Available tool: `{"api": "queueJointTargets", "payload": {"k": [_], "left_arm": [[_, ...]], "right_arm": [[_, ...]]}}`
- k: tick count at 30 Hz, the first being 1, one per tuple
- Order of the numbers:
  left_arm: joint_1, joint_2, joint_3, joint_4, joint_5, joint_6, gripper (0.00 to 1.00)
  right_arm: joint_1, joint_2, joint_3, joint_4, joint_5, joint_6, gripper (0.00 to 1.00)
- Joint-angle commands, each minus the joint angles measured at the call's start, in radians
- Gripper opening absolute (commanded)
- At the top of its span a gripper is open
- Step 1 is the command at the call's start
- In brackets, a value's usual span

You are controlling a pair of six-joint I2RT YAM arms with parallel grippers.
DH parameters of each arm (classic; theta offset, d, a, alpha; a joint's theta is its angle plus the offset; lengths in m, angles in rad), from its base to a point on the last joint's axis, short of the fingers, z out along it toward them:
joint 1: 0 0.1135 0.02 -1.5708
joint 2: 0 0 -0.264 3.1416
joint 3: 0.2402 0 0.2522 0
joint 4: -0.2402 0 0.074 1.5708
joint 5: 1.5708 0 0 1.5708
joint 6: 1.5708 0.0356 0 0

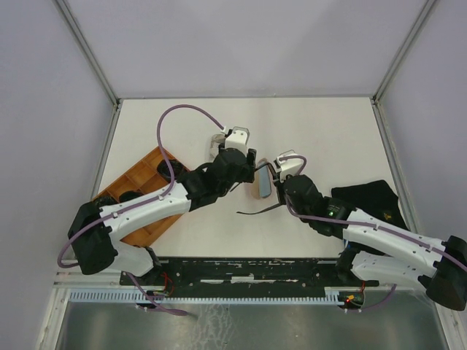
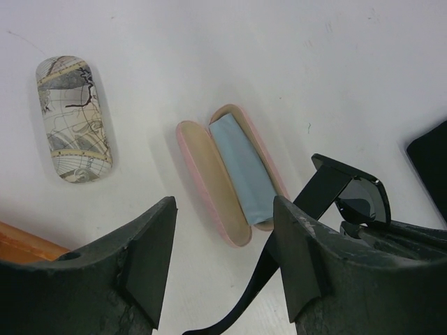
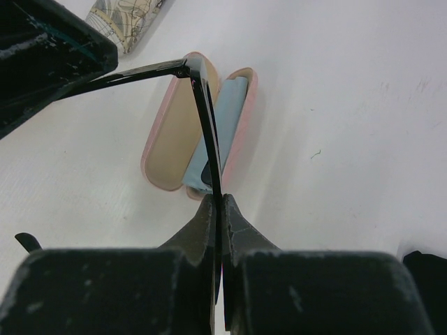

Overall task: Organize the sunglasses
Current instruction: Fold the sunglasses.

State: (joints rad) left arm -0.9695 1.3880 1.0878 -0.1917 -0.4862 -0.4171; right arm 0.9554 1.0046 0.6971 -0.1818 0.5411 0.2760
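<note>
My right gripper [image 3: 222, 206] is shut on a black pair of sunglasses [image 3: 202, 105], pinching the thin frame edge-on above an open pink case [image 3: 167, 132]. In the left wrist view the sunglasses [image 2: 353, 195] show a dark lens, and one arm trails down between my fingers. The pink case [image 2: 209, 181] lies open with a light-blue cloth [image 2: 241, 164] in one half. My left gripper [image 2: 223, 269] is open, holding nothing; its right finger [image 2: 304, 255] is next to the trailing arm. From above, the left gripper [image 1: 252, 171] and the right gripper [image 1: 280, 187] meet over the case [image 1: 263, 182].
A map-patterned closed case [image 2: 73, 118] lies on the table behind the pink one. A wooden compartment tray [image 1: 142, 179] sits at the left, under the left arm. A black cloth pouch [image 1: 368, 197] lies at the right, by the right arm.
</note>
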Motion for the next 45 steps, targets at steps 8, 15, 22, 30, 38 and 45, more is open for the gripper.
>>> {"api": "queueJointTargets", "payload": {"k": [8, 15, 22, 30, 38, 45], "left_arm": [[-0.006, 0.014, 0.015, 0.034, 0.056, -0.01, 0.63], [0.002, 0.017, 0.084, -0.073, 0.026, -0.01, 0.63], [0.018, 0.029, 0.117, -0.117, 0.028, -0.022, 0.63], [0.019, 0.037, 0.121, -0.141, 0.02, -0.022, 0.62], [0.019, 0.081, 0.122, -0.133, 0.081, -0.037, 0.55], [0.017, 0.104, 0.113, -0.101, 0.136, -0.05, 0.49]], "right_arm": [[0.005, -0.008, 0.044, 0.123, 0.048, 0.044, 0.0], [0.006, -0.075, -0.063, 0.284, 0.061, -0.077, 0.0], [0.005, -0.103, -0.127, 0.427, 0.07, -0.163, 0.0], [0.006, -0.116, -0.169, 0.498, 0.069, -0.172, 0.0], [0.005, -0.102, -0.146, 0.503, 0.084, -0.157, 0.0], [0.006, -0.074, -0.126, 0.504, 0.067, -0.142, 0.0]]}}
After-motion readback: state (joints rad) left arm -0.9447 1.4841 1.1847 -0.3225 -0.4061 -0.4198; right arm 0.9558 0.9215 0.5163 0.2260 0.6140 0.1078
